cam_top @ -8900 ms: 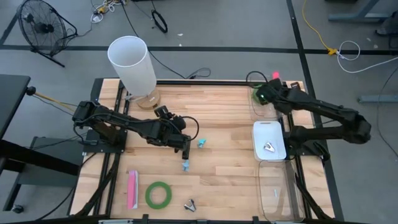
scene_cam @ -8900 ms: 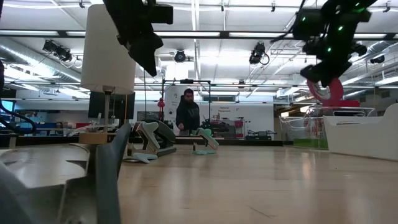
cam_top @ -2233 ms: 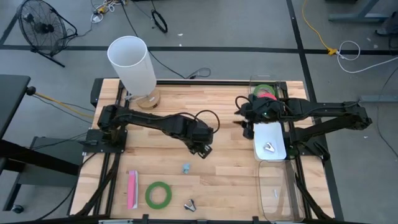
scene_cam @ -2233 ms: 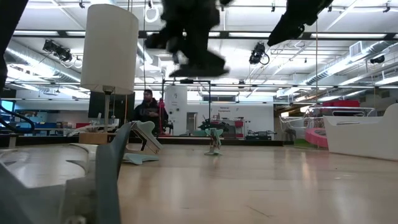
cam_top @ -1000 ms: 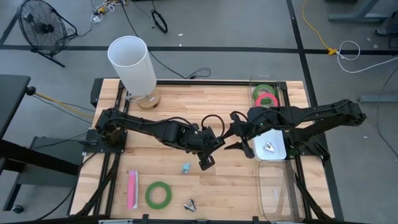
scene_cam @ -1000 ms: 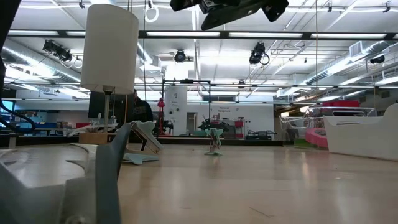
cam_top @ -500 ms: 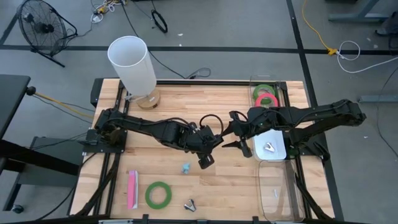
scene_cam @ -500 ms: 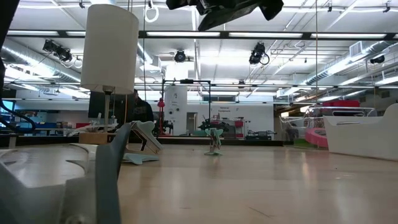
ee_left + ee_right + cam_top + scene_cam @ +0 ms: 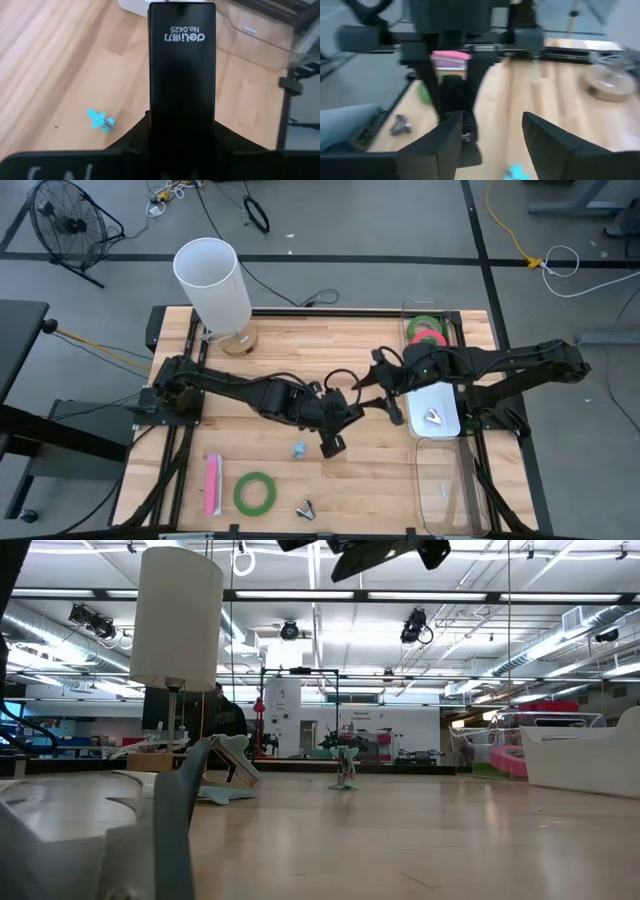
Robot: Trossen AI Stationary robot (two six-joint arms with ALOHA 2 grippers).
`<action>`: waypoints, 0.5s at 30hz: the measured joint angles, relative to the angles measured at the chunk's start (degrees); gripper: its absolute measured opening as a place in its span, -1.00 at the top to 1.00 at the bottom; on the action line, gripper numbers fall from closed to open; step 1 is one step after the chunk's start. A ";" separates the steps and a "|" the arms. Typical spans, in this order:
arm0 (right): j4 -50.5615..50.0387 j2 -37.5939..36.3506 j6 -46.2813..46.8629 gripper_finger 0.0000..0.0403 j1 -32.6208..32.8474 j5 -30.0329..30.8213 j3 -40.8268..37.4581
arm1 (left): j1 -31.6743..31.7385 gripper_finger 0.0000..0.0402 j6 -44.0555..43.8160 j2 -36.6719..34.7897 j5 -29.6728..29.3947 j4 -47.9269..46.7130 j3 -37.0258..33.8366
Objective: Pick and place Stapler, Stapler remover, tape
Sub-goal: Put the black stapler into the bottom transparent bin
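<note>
Wooden table [image 9: 270,355], workshop hall beyond

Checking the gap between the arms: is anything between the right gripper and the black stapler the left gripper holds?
Nothing visible does. The right gripper stands open, facing the stapler held in the left gripper; only open air above the table lies between them.

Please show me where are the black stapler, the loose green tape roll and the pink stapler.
black stapler [image 9: 182,75], left wrist view, its flat labelled face.
green tape roll [image 9: 255,492], high view, the ring's band.
pink stapler [image 9: 213,484], high view, middle of its body.
</note>
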 joint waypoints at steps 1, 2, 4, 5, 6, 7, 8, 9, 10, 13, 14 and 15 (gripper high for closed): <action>-0.40 0.02 0.52 -0.04 0.09 -1.07 0.00 | 0.00 0.44 -0.04 0.00 0.01 -0.01 0.00; -0.49 0.07 0.67 -0.04 0.17 -1.74 0.00 | 0.00 0.44 -0.08 0.00 0.02 -0.03 0.00; -0.48 0.36 0.74 -0.04 0.17 -1.89 0.00 | -0.02 0.44 -0.03 0.00 0.02 0.32 0.00; -0.96 0.44 0.76 -0.04 0.11 -1.74 0.00 | 0.00 0.44 0.22 0.00 0.05 0.31 -0.05; -0.97 0.73 0.76 -0.04 0.11 -1.68 -0.04 | -0.01 0.44 0.34 0.00 -0.14 0.28 -0.09; -0.56 0.94 0.76 -0.04 0.11 -1.75 -0.28 | -0.05 0.44 0.35 0.00 -0.02 0.11 -0.11; -0.05 1.02 0.81 -0.04 0.11 -1.82 -0.59 | -0.05 0.44 0.35 0.00 0.07 -0.11 -0.12; 0.50 1.10 0.83 -0.04 0.15 -1.89 -0.94 | -0.06 0.44 0.35 0.00 0.03 -0.04 -0.16; 1.23 1.29 0.77 -0.03 0.18 -1.93 -1.30 | -0.13 0.44 0.35 0.00 0.07 0.05 -0.17; 2.24 1.42 0.71 -0.03 0.20 -2.23 -1.81 | 0.01 0.44 0.67 0.00 0.21 -0.08 -0.19; 2.15 1.41 0.68 -0.03 0.17 -2.11 -1.82 | 0.14 0.44 0.76 0.00 0.22 -0.08 -0.21; 2.08 1.39 0.69 -0.03 0.17 -2.15 -1.83 | 0.17 0.44 0.76 0.00 0.19 -0.07 -0.21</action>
